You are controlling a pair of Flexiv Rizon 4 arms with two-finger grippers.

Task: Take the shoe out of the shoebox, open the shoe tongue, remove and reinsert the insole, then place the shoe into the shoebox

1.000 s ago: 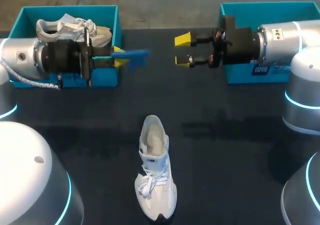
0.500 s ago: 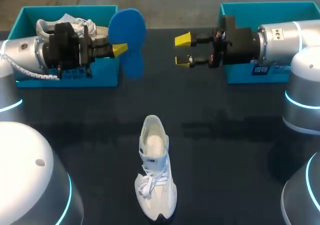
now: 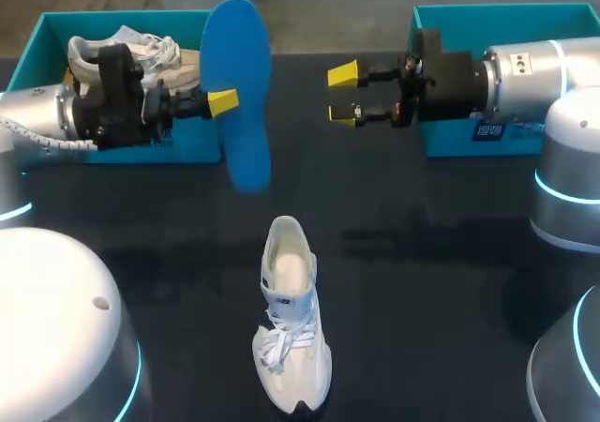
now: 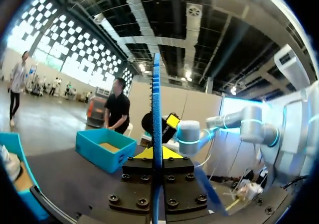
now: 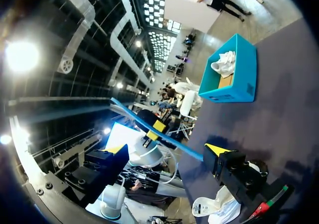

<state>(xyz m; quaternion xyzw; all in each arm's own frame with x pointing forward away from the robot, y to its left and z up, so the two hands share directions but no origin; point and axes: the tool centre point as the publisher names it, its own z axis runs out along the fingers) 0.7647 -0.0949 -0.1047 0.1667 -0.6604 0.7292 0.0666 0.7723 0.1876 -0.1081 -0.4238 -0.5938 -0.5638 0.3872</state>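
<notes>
I see the blue insole (image 3: 236,94) above the tabletop (image 3: 422,253), far and left of centre, pinched in my left end effector (image 3: 221,102), whose arm lies level. The white shoe (image 3: 291,319) rests near centre. My right end effector (image 3: 343,94), fingers spread, points left toward the insole.

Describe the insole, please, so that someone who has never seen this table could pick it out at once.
At the far left of the black table stands a teal shoebox with a shoe in it. Beside it the left gripper holds the insole in the air. It alone is a flat, bright blue oval.
</notes>
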